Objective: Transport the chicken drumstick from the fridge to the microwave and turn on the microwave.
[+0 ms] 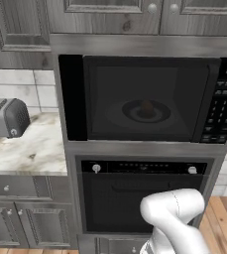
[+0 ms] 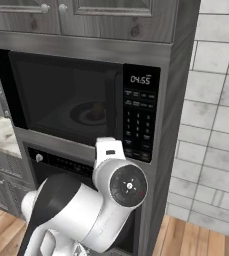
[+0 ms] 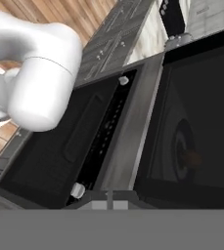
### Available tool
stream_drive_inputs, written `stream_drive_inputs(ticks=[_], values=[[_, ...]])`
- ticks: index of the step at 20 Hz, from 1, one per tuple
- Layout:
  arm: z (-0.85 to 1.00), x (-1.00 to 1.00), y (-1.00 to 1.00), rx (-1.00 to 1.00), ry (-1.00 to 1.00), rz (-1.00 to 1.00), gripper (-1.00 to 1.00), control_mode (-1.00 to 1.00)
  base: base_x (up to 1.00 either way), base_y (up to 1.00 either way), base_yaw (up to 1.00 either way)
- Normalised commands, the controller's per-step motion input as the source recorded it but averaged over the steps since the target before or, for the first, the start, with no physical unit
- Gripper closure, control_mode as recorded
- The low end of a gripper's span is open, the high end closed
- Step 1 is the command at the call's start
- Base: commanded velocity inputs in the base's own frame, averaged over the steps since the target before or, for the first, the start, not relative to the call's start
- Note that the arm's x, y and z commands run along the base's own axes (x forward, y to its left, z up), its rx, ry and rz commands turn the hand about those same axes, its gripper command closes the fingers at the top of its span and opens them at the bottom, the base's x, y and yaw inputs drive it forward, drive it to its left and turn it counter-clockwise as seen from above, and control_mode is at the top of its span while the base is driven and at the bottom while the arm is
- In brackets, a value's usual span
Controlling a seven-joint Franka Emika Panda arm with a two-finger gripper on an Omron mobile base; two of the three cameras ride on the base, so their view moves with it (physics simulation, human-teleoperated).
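Closest to the base cameras, the white arm (image 2: 86, 210) rises in front of the black oven (image 1: 142, 198), its rounded elbow covering part of the oven door. Its hand can be made out, and the hand is closed.

Above the oven sits the microwave (image 1: 144, 99), built into grey wood cabinets (image 1: 110, 15). Its dark glass door is shut, with the long black handle (image 1: 74, 96) running down the right edge. On the right side is the black button panel (image 2: 140, 120), where a lit display reads 04:55. Through the glass the round turntable (image 1: 145, 111) is visible, and the chicken drumstick (image 1: 146, 106) rests on it as a small brownish lump near the middle. From the hand camera, which is rolled sideways, the same lump shows dimly behind the glass.

Left of the microwave a marble bench (image 1: 28, 149) carries a grey toaster (image 1: 7, 117) against the white tiled wall (image 2: 211, 110). Two white knobs (image 1: 96, 168) mark the ends of the oven's control strip.
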Motion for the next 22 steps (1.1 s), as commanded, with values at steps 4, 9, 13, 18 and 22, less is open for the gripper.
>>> stream_drive_inputs(ticks=[4, 9, 13, 18, 22], values=[[-0.14, 0.23, 0.00, 0.00, -0.15, 0.00, 1.00, -1.00, 0.00, 0.00, 0.00], [-0.13, 0.25, 0.00, 0.00, -0.15, 0.00, 1.00, -1.00, 0.00, 0.00, 0.00], [-0.22, 0.25, 0.03, 0.00, -0.13, 0.00, 1.00, -1.00, 0.00, 0.00, 0.00], [-0.24, 0.23, 0.14, 0.00, -0.04, 0.00, 1.00, -1.00, 0.00, 0.00, 0.00], [-0.22, 0.31, 0.15, 0.00, -0.03, 0.00, 1.00, -1.00, 0.00, 0.00, 0.00]])
